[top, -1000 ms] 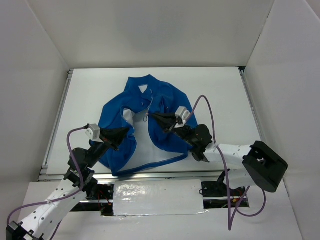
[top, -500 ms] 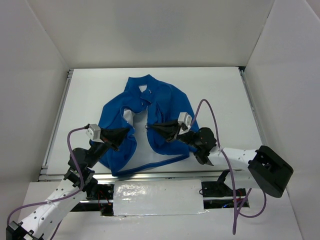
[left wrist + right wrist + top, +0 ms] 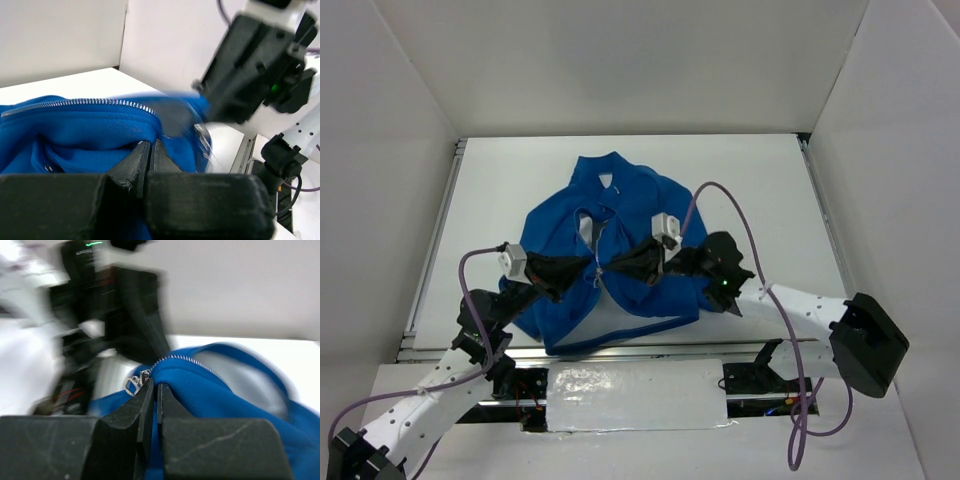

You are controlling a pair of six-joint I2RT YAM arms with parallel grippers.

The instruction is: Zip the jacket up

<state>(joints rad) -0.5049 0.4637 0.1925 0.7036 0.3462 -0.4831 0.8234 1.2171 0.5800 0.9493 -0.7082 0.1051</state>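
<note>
One jacket (image 3: pixel 632 196), left gripper (image 3: pixel 149 147), right gripper (image 3: pixel 154 388), both pinching

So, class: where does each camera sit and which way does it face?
Top external: above, behind the bases, looking down on the table; left arm, right arm, jacket show.
Left wrist: on the left arm, facing the right arm; left claw pinches the jacket.
Right wrist: facing the left arm; right claw pinches by the zipper.
Shared: both wrists see the zipper.

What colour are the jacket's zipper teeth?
Silvery-white zipper teeth on the royal-blue jacket; the left wrist view shows them best.
</note>
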